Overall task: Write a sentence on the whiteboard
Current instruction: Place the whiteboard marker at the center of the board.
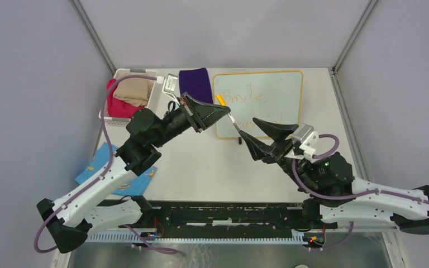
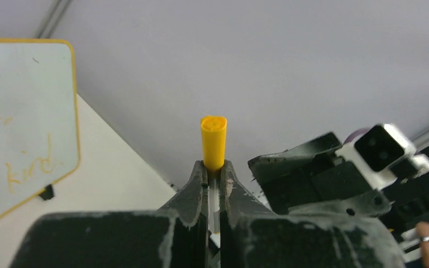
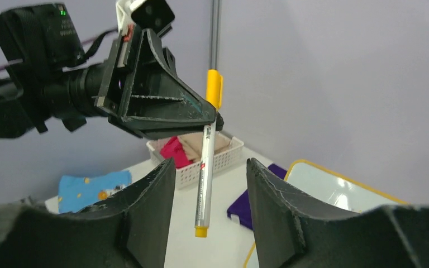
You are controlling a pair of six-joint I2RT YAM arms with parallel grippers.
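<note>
We think the step now is a handover of the pen, up in the air. On the left, the left gripper has its fingers squeezed shut on the marker, just under the yellow cap. The cap pokes out past the fingertips. The long white part of the marker hangs down on the other side.

To do this step well, we should hold tight with the left side and not twist. The marker is thin and smooth, so we think it could slip or tip if it gets bumped.

Next comes the right gripper. Its fingers stand wide apart, one on each side of the hanging marker. We do not see them touching it. We should close this gripper on the marker, so it can take the marker from the left one.

The whiteboard lies flat on the table, at the far side. From above, the marker and the right fingers sit over its near left corner, but they are up in the air. Nothing touches the board. The sentence is on it in thin orange words, "Smile," on top and "kind" in the line below. We think the writing looks done, so we should keep both grippers high and not rub the words.
</note>
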